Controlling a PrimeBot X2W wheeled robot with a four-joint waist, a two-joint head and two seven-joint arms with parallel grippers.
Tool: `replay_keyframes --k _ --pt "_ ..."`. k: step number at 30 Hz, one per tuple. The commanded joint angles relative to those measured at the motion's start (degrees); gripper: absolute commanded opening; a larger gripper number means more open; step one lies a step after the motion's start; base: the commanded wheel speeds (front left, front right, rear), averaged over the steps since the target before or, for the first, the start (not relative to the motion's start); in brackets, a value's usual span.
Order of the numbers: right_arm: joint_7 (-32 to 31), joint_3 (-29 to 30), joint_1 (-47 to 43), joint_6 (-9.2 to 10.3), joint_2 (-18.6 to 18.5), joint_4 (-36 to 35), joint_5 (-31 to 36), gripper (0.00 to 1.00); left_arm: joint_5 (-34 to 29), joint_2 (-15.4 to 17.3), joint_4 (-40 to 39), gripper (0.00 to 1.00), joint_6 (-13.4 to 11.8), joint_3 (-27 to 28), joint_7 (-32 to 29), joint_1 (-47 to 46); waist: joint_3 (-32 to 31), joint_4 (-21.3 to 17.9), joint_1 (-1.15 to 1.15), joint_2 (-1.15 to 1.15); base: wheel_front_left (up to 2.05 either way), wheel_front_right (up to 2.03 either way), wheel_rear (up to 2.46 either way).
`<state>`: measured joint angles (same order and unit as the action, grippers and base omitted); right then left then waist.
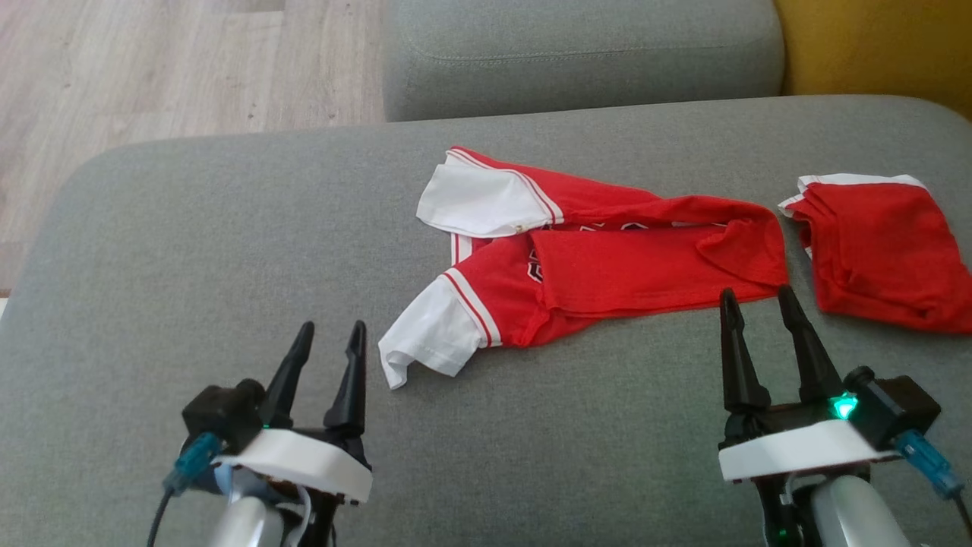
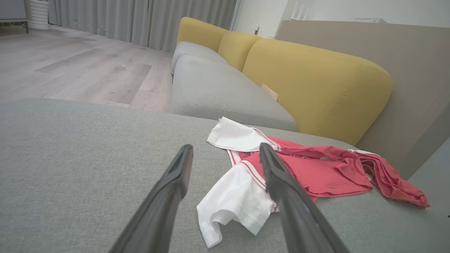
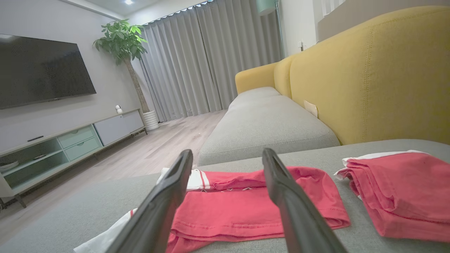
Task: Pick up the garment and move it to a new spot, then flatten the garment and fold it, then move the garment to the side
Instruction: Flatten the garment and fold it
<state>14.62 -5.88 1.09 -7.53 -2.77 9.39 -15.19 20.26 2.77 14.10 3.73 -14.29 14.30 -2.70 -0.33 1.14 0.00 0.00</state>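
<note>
The garment (image 1: 607, 258) is a red jersey with white sleeves, lying roughly folded lengthwise on the grey sofa cushion (image 1: 228, 251); it appears too in the left wrist view (image 2: 309, 172) and the right wrist view (image 3: 242, 211). My left gripper (image 1: 331, 336) stands open just left of the near white sleeve (image 1: 429, 338), not touching it. My right gripper (image 1: 759, 298) is open at the jersey's near right edge, with nothing between its fingers.
A second red piece with white trim (image 1: 881, 251) lies folded at the right of the cushion. Another grey seat (image 1: 577, 53) and a yellow backrest (image 1: 873, 45) lie beyond. Wooden floor (image 1: 152, 68) drops off at the far left.
</note>
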Motion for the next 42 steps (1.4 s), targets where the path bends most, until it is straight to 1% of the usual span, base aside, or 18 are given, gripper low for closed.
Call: replay_keyframes --k 1,5,9,13,18,22,27,33,42 --pt "0.4 -1.5 1.8 0.04 -0.1 -2.3 0.5 1.00 -0.3 0.1 -1.7 1.00 0.0 2.3 0.7 -2.1 0.1 0.0 0.00 0.00 0.00 0.00 0.00" --pt "0.4 -1.6 2.7 0.04 -0.1 -2.3 1.3 1.00 -0.9 0.1 -1.4 1.00 0.2 3.0 0.7 -2.3 0.4 0.2 0.00 0.00 0.00 0.00 0.00" --pt "0.4 -2.3 3.6 0.04 -0.1 -0.7 3.5 1.00 -1.3 0.1 -1.3 1.00 0.7 2.5 0.7 -3.2 1.6 1.7 0.00 0.00 0.00 0.00 0.00" --pt "-1.2 -4.9 5.9 0.04 -0.1 3.7 6.8 1.00 -1.0 0.1 -1.3 1.00 1.0 0.9 0.7 -4.6 3.7 4.2 0.00 0.00 0.00 0.00 0.00" --pt "-2.7 -7.0 11.1 0.04 -0.1 10.0 10.6 1.00 -0.4 0.1 -0.9 1.00 1.2 -0.8 0.7 -6.1 6.2 7.1 0.00 0.00 0.00 0.00 0.00" --pt "-4.0 -7.2 15.4 0.04 -0.1 16.6 13.1 1.00 0.0 0.1 -0.5 1.00 1.2 -1.7 0.7 -6.9 7.5 9.3 0.00 0.00 0.00 0.00 0.00" --pt "-4.2 -5.7 19.1 0.04 -0.1 23.7 15.5 1.00 0.6 0.1 -0.3 1.00 1.1 -2.3 0.7 -7.7 8.4 11.4 0.00 0.00 0.00 0.00 0.00" --pt "-2.9 -4.3 21.4 0.04 -0.1 28.7 15.7 1.00 1.0 0.1 -0.1 1.00 0.7 -2.8 0.7 -7.7 8.9 12.4 0.00 0.00 0.00 0.00 0.00" --pt "-1.6 -4.1 23.6 0.04 -0.1 32.9 15.8 1.00 1.2 0.1 -0.1 1.00 0.6 -3.1 0.7 -7.8 9.7 12.9 0.00 0.00 0.00 0.00 0.00"
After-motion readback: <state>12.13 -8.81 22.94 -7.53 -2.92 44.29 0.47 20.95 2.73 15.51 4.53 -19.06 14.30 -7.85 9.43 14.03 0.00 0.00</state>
